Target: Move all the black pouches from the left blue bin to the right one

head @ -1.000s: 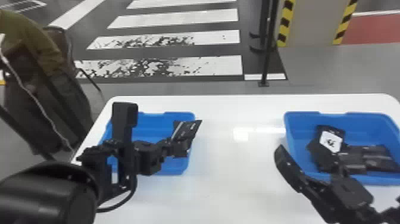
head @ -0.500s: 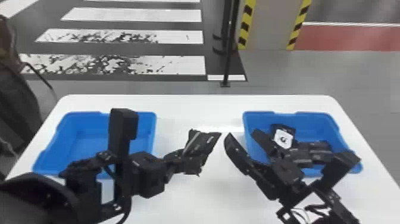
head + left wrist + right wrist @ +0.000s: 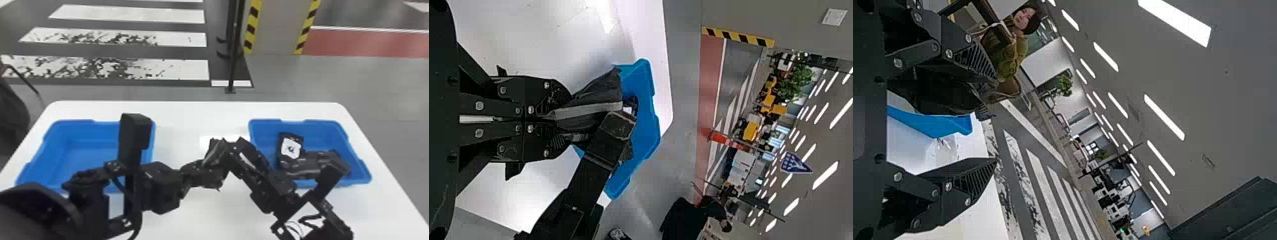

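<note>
Between the two bins, my left gripper (image 3: 209, 175) holds a black pouch (image 3: 217, 153) above the table. The left wrist view shows the left gripper (image 3: 560, 119) shut on one end of the pouch (image 3: 591, 102). My right gripper (image 3: 247, 153) meets the pouch from the right in the head view. In the right wrist view the right gripper (image 3: 993, 120) is open, the pouch (image 3: 938, 95) lying between its fingers, close to the upper one. Several black pouches (image 3: 303, 164), one with a white label (image 3: 290, 148), lie in the right blue bin (image 3: 325, 127).
The left blue bin (image 3: 79, 150) stands on the white table (image 3: 191, 118), behind the left arm. The right arm reaches over the near side of the right bin. A black pole (image 3: 234, 63) stands on the floor beyond the table.
The head view has swung right. My left gripper has carried the pouch out from over the left bin toward the middle, and the right gripper has come left to meet it.
</note>
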Robot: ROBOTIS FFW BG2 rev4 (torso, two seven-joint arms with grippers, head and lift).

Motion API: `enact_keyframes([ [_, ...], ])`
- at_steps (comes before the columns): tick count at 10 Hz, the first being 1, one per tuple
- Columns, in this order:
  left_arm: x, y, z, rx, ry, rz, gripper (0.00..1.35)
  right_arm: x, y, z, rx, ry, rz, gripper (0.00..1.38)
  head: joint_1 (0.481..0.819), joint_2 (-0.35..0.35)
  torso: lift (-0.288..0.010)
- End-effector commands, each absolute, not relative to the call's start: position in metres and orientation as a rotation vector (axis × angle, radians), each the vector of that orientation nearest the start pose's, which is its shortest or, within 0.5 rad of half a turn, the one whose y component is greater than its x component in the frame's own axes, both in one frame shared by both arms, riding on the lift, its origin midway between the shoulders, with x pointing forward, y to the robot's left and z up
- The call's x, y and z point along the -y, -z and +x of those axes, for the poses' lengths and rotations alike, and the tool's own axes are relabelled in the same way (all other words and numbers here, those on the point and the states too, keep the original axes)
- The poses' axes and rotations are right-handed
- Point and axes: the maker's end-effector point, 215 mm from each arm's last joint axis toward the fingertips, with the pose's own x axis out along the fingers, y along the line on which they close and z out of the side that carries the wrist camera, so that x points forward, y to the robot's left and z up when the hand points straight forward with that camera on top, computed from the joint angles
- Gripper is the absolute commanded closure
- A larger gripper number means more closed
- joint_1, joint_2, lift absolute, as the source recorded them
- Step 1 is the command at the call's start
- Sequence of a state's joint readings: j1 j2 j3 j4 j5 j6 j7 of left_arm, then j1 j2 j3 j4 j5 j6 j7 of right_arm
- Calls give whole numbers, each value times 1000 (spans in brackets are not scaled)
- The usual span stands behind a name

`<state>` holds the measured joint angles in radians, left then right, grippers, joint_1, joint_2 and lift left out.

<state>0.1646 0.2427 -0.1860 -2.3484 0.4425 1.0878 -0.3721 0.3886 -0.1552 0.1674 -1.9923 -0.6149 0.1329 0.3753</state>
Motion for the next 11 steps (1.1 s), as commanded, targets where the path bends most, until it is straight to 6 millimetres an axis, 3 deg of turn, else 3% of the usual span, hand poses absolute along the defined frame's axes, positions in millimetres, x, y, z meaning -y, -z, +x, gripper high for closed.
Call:
enact_keyframes([
  [1, -16, 325, 395, -544, 861, -146, 1207, 68, 315, 432, -79, -623, 567, 1288, 695, -73, -140],
  [3, -17, 322, 398, -531, 855, -154, 1199, 64, 311, 429, -78, -636, 594, 1282, 695, -70, -140],
  [4, -17, 319, 403, -509, 850, -182, 981, 62, 311, 427, -83, -644, 608, 1282, 695, -66, -140],
  [5, -18, 318, 405, -495, 844, -215, 476, 63, 308, 428, -79, -643, 620, 1282, 695, -62, -140],
  [6, -17, 318, 401, -477, 843, -242, 124, 72, 309, 436, -73, -628, 614, 1282, 695, -61, -140],
  [8, -19, 312, 388, -433, 833, -288, 147, 120, 300, 471, -30, -559, 540, 1282, 695, -79, -140],
  [10, -39, 310, 370, -429, 787, -321, 148, 182, 296, 513, -9, -471, 422, 1282, 695, -137, -140],
  [11, -52, 304, 364, -413, 755, -329, 150, 211, 307, 533, -35, -427, 395, 1282, 695, -151, -140],
])
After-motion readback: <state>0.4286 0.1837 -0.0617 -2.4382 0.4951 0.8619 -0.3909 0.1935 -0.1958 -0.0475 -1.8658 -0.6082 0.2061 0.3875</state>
